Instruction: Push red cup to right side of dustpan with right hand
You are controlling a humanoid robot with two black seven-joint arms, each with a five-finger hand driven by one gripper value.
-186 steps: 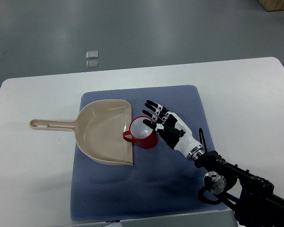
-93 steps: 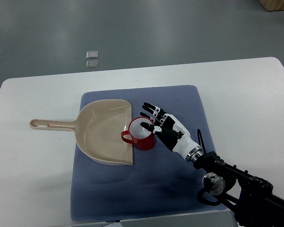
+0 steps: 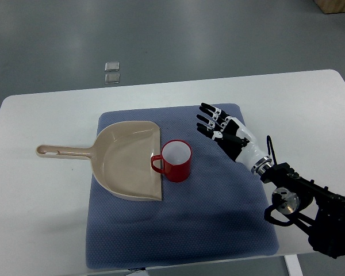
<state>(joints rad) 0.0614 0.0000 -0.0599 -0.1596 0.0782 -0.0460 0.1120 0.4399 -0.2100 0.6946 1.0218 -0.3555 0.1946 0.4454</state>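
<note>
The red cup stands upright on the blue mat, its handle pointing left and touching the open right edge of the beige dustpan. The dustpan lies flat with its long handle stretching left over the white table. My right hand hovers to the right of the cup and a little farther back, apart from it, with its fingers spread and holding nothing. Its arm comes in from the lower right corner. The left arm does not show.
The white table carries the mat; its front edge runs along the bottom of the picture. Two small clear squares lie on the grey floor beyond the table's far edge.
My right hand has pulled away from the cup, moving right and back. The cup has stayed beside the dustpan's right edge, now uncovered and standing free.
</note>
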